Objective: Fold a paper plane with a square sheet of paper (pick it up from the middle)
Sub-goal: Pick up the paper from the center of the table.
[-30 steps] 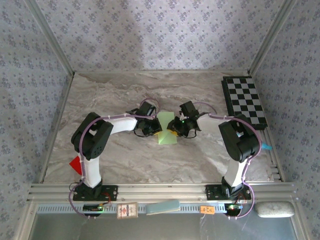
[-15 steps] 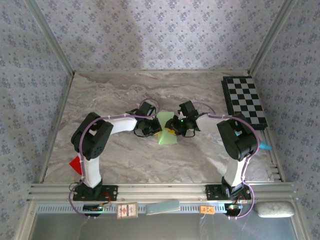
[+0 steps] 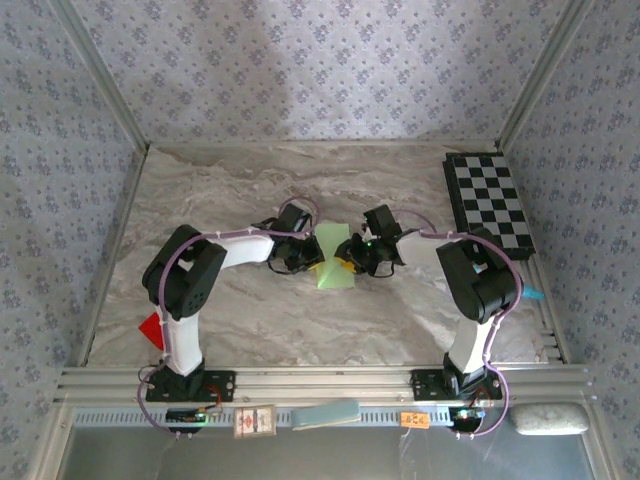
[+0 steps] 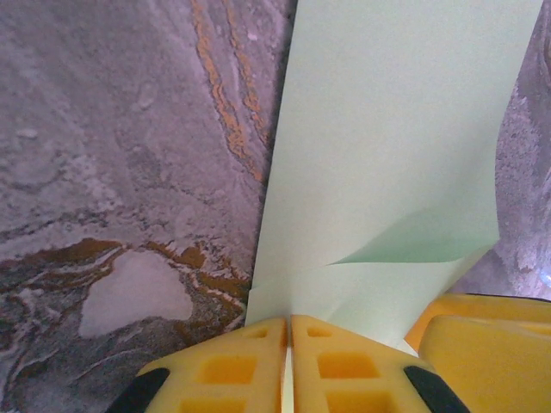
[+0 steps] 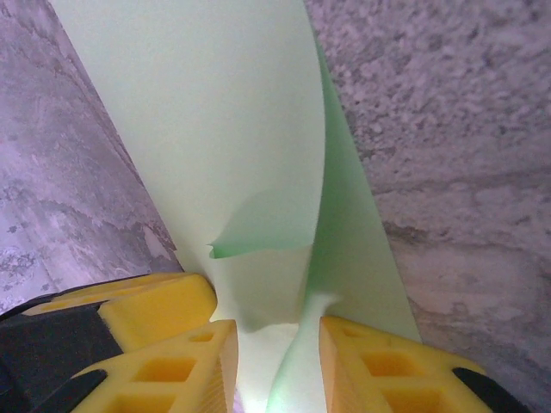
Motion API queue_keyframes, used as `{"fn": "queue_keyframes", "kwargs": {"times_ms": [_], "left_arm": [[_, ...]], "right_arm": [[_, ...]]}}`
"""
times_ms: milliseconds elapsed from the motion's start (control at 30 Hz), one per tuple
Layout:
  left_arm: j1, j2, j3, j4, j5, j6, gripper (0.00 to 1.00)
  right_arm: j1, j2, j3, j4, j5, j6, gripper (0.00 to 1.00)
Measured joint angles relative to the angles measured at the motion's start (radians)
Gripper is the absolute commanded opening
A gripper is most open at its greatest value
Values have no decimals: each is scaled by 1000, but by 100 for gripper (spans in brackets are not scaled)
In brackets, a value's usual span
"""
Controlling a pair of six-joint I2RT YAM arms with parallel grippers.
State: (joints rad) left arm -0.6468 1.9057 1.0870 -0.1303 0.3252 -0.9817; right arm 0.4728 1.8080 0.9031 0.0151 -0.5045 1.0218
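Note:
The pale green paper (image 3: 331,254), partly folded, lies mid-table between the two grippers. In the left wrist view the paper (image 4: 387,155) stretches away over the marble, with a raised corner flap on its right side. My left gripper (image 4: 289,344) is shut on the paper's left edge, its yellow fingers pressed together on the sheet. My right gripper (image 5: 277,361) is open. A lifted fold of the paper (image 5: 232,129) stands in the gap between its fingers, and I cannot tell whether it touches them. From above, the left gripper (image 3: 312,262) and right gripper (image 3: 346,262) face each other across the sheet.
A checkerboard (image 3: 488,203) lies at the back right. A red piece (image 3: 151,328) sits by the left arm's base. On the front rail are a light-blue card (image 3: 326,413), a small printed card (image 3: 254,421) and a white pad (image 3: 548,418).
The right wrist has barely moved. The paper and the left gripper stay where they were.

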Motion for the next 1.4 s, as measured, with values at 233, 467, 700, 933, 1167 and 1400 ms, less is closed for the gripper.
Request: {"fn": "queue_keyframes", "kwargs": {"times_ms": [233, 467, 700, 933, 1167, 1400], "left_arm": [[0, 0, -3, 3, 3, -5, 11], [0, 0, -5, 8, 3, -8, 10], [0, 0, -5, 8, 3, -9, 10], [5, 0, -6, 11, 12, -12, 11], [5, 0, -8, 15, 19, -13, 11], [6, 0, -9, 15, 18, -15, 11]], "right_arm": [[0, -1, -2, 20, -11, 7, 31], [1, 11, -1, 40, -40, 8, 30], [2, 25, -1, 53, -61, 8, 30], [4, 46, 13, 80, -79, 10, 32], [10, 58, 43, 45, -73, 0, 28], [10, 53, 50, -2, -51, -21, 22]]}}
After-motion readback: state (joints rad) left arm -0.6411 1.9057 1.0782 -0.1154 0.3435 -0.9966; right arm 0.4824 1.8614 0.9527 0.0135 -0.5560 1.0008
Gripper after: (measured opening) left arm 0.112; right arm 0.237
